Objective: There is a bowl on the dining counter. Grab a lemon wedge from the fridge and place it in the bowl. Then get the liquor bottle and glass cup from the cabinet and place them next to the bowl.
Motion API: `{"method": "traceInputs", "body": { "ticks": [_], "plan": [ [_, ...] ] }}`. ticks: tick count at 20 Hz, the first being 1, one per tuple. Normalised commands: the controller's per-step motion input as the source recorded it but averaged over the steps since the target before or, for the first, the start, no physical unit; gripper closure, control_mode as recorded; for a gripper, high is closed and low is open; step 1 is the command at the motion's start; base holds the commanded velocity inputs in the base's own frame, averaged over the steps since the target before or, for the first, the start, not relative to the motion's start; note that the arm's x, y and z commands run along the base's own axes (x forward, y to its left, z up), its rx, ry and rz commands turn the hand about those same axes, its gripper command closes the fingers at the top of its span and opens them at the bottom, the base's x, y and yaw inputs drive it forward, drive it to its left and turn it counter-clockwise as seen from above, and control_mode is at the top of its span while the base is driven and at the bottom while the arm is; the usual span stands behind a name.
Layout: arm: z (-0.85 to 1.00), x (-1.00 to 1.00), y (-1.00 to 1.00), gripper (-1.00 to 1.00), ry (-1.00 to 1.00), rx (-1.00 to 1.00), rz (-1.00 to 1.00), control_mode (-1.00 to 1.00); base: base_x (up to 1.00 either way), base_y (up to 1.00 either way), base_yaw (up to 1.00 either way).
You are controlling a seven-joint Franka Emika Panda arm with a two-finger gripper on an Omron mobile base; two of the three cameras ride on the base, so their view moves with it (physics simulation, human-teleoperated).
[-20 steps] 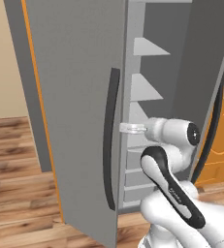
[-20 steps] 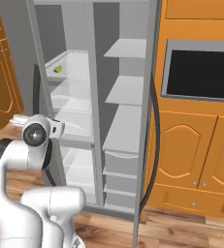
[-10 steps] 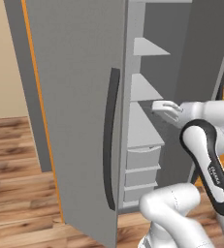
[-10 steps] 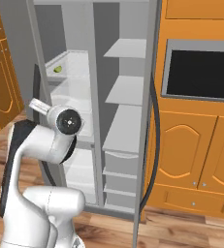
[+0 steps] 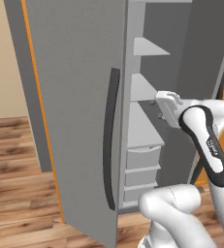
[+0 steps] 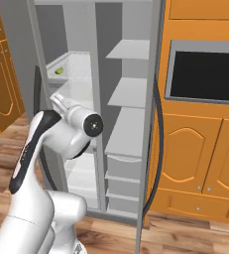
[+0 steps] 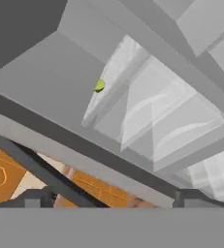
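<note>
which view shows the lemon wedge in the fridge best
The right base view: the lemon wedge sits in plain sight on an upper fridge shelf, left compartment, seen upright. The hand view also catches it, but small and tilted. In the left base view the open fridge door covers that side.

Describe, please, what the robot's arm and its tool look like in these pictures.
The arm is glossy white with rounded, tube-like links. A dark, near-black band runs along the forearm, carrying small white lettering too small to read. A round dark cap with a pale centre closes one joint. The tool has a boxy white body; its two small finger tips are pale too. No loose cables show.
</note>
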Motion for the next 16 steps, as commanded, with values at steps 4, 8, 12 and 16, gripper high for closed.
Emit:
{"method": "traceInputs", "body": {
  "ticks": [4,8,12,16],
  "plan": [
    [-0.06,0.68,0.09,-1.00,0.15,0.13,-0.06,-1.00,0.00,0.00,0.00],
    [-0.06,0.68,0.25,-1.00,0.15,0.08,-0.06,-1.00,0.00,0.00,0.00],
    [-0.04,0.74,0.35,-1.00,0.19,0.04,-0.02,-1.00,0.00,0.00,0.00],
    [-0.12,0.55,0.47,-1.00,0.13,0.04,0.00,-1.00,0.00,0.00,0.00]
  ]
}}
